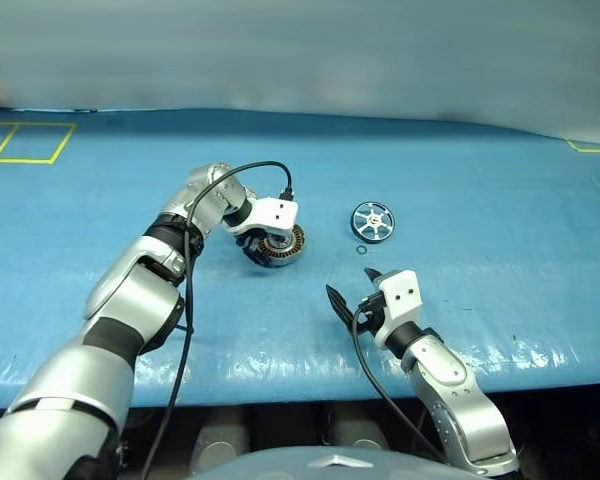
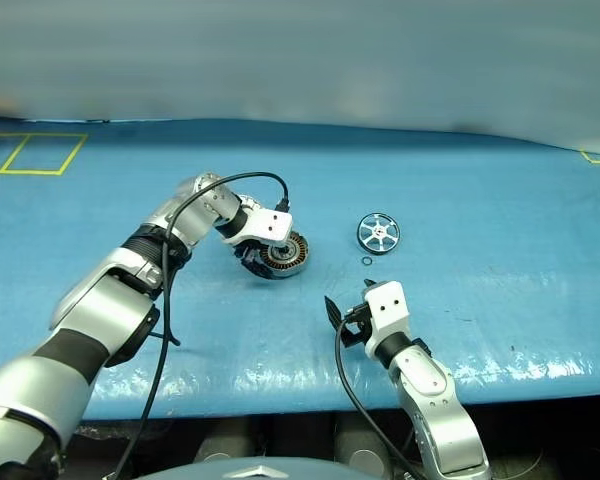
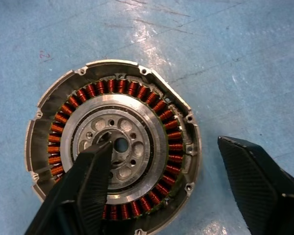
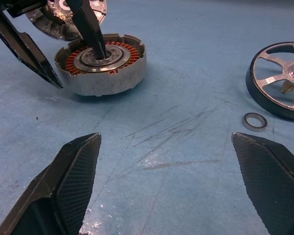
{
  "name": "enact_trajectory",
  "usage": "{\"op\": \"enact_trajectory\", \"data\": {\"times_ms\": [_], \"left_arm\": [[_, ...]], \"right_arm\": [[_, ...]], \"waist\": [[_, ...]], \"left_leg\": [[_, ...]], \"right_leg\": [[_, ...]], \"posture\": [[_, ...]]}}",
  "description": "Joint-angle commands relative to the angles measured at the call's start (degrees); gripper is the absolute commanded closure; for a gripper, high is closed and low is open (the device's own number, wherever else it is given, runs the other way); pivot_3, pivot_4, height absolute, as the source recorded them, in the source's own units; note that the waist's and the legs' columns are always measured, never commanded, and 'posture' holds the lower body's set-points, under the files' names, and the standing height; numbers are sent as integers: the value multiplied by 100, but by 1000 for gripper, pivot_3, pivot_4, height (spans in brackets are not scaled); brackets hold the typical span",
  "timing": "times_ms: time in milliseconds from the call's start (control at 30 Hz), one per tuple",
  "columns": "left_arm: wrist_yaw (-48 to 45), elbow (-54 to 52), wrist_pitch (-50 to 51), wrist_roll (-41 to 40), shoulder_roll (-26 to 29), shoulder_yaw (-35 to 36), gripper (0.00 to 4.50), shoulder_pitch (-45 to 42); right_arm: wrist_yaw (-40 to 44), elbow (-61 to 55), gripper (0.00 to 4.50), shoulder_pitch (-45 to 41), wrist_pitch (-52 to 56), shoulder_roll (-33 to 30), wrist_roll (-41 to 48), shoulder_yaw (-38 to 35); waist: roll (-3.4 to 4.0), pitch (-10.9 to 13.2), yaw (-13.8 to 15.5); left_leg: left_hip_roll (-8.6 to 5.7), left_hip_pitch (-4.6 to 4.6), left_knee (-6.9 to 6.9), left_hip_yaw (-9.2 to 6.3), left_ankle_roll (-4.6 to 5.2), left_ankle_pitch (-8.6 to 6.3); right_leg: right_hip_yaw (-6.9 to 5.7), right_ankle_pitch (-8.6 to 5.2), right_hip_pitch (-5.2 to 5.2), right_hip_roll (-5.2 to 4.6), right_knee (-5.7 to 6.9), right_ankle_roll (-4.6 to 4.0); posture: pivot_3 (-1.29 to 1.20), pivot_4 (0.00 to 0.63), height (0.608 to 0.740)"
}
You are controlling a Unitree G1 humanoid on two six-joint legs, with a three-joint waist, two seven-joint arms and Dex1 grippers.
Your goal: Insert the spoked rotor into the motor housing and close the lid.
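Looking down over my arms: left gripper [image 4: 71, 46] is angled down onto the motor housing [image 1: 277, 246], which sits on the blue table cover [image 1: 480, 200] roughly mid-table. Housing is face up w/ copper windings and silver hub showing. From the left wrist cam, one finger [image 3: 90, 181] has its tip right at the hub's centre hole, the other finger sits outside the housing wall, off over bare cover. So jaws are parted, straddling one side of the housing wall; can't tell if they're actually pinching it yet.

Lid [image 4: 63, 17] is partly visible in the right wrist cam, lying just behind the housing, ribbed face up, mostly hidden by my left fingers.

Spoked rotor [image 1: 372, 221] lies flat on the cover to the right of the housing, apart from it, untouched. Small thin ring [image 1: 361, 250] sits just beside the rotor, on the near side.

Right gripper [image 1: 352, 292] hovers nearer me, below the rotor in the head view, fingers spread wide, nothing between them. It points fwd toward the housing and rotor.
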Motion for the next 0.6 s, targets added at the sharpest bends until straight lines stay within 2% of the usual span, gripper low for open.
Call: {"op": "enact_trajectory", "data": {"times_ms": [33, 67, 167, 333, 600], "left_arm": [[140, 151, -73, 220, -73, -54, 2019, -78], [152, 160, -81, 239, -90, -49, 2361, -71], [178, 193, -124, 302, -125, -48, 2605, -64], [140, 164, -339, 335, -100, -47, 2605, -28], [-369, -170, -1544, 85, 331, 85, 2605, 147]], "right_arm": [[-32, -130, 0, 19, -153, 46, 34, -90], [-36, -130, 0, 23, -154, 49, 34, -94], [-45, -132, 0, 30, -148, 62, 36, -100], [-49, -138, 0, 38, -134, 69, 35, -100], [-4, -100, 0, -28, -94, 56, 32, -75]], "waist": [[-1, -1, 7], [0, -1, 9], [0, -3, 20], [1, -3, 13], [0, -2, -26]], "left_leg": [[0, 2, 0, 1, 0, 0], [0, 2, 2, 1, 0, 0], [-1, 21, 4, 3, 1, 1], [1, 24, 19, 0, 4, 3], [0, 22, 34, 1, 4, 3]], "right_leg": [[0, 0, 2, 0, 2, 0], [0, 0, 2, 0, 4, 0], [1, -7, 21, -1, 6, 7], [5, -9, 22, -2, 19, 11], [12, -16, 0, -3, 68, -6]], "posture": [[0, 150, 740], [0, 150, 740], [0, 150, 740], [0, 150, 740], [0, 150, 740]]}}
